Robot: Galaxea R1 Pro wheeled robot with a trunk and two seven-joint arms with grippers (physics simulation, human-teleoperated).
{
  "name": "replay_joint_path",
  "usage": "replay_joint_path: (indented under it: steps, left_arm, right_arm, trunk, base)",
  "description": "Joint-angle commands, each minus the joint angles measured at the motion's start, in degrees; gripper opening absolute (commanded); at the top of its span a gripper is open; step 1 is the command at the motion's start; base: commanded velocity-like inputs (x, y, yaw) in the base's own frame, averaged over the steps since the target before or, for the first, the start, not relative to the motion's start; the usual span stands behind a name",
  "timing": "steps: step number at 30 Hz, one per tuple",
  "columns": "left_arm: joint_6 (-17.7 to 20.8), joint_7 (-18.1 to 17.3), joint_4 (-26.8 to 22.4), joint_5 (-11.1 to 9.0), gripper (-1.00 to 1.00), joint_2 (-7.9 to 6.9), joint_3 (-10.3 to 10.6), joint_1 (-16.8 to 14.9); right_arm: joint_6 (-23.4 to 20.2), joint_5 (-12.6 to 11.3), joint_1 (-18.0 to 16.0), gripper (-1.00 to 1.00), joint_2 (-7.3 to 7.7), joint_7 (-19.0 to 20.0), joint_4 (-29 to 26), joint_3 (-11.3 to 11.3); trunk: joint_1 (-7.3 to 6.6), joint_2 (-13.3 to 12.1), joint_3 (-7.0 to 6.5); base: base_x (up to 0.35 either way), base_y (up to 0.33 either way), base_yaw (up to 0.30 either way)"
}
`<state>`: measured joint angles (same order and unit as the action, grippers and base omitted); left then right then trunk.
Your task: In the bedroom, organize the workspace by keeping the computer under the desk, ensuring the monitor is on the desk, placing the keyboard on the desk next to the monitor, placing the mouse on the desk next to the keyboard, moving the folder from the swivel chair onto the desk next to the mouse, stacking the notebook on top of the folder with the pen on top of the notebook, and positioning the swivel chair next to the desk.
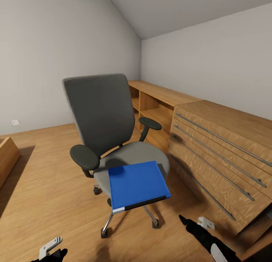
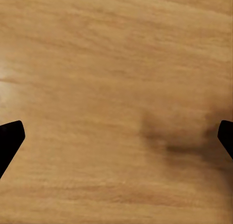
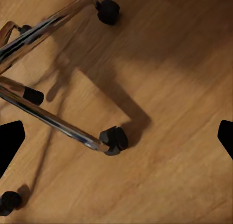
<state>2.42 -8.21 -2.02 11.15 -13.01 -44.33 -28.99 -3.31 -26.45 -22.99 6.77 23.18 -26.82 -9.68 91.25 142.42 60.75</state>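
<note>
The folder (image 1: 138,184) is lying flat on the front part of the seat of the swivel chair (image 1: 102,114), with its near edge overhanging the seat rim toward the robot. The chair is standing on the wooden floor (image 1: 45,186), its back toward the far wall and its chrome base (image 3: 53,122) spreading beneath the seat on black casters (image 3: 114,139). A light wooden drawer cabinet (image 1: 223,156) is standing just beside the chair, with a low open shelf unit (image 1: 158,103) running on behind it along the wall.

The right gripper (image 1: 192,225) is hanging well above the floor and forward of the chair base; in the right wrist view its fingertips (image 3: 10,139) are sitting well apart at the frame edges, so the claw is released and holding nothing. The left gripper (image 2: 116,136) is pointing at bare floor; its fingertips (image 2: 10,136) are likewise spread wide, released and empty.

Task status, as a judgement: the folder transfer is not yet begun, since the folder is resting on the chair untouched. Stacking the notebook and pen, and positioning the chair, are depending on that transfer and are therefore left to do. The remaining items cannot be assessed here.
</note>
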Motion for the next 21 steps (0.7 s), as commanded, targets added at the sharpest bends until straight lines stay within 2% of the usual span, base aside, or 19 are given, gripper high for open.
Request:
replay_joint_path:
  steps: [1,4,8,11,15,21]
  left_arm:
    - [0.24,-0.22,-0.09,0.51,1.00,0.00,-0.50,-0.01]
    - [0.23,-0.22,-0.09,0.48,1.00,0.01,-0.50,-0.01]
    - [0.24,-0.22,-0.09,0.46,1.00,0.01,-0.50,-0.01]
    - [0.25,-0.22,-0.09,0.40,1.00,0.01,-0.50,-0.01]
    - [0.27,-0.27,-0.09,0.37,1.00,0.01,-0.50,-0.01]
    - [0.30,-0.42,-0.09,0.14,1.00,0.01,-0.50,-0.01]
  right_arm:
    - [-3.03,-2.18,-0.01,1.00,0.66,1.40,-0.92,-0.26]
    - [-6.70,-4.94,-0.02,1.00,1.51,2.97,-2.38,-0.28]
    - [-12.63,-10.86,0.00,1.00,2.28,4.67,-7.87,-0.28]
    - [-14.15,-13.73,-0.02,1.00,2.46,5.03,-9.84,-0.22]
    - [-14.53,-15.05,0.00,1.00,2.50,5.18,-10.33,-0.18]
    - [-14.53,-15.47,0.00,1.00,2.58,5.39,-10.36,-0.17]
  trunk:
    - [-0.01,0.02,0.05]
    - [-0.01,0.02,0.05]
    - [-0.01,0.02,0.05]
    - [-0.01,0.02,0.05]
    - [-0.01,0.02,0.05]
    - [-0.01,0.02,0.05]
  base:
    - [0.000,0.000,0.000]
    - [0.000,0.000,0.000]
    - [0.000,0.000,0.000]
    - [0.000,0.000,0.000]
    - [0.000,0.000,0.000]
    - [0.000,0.000,0.000]
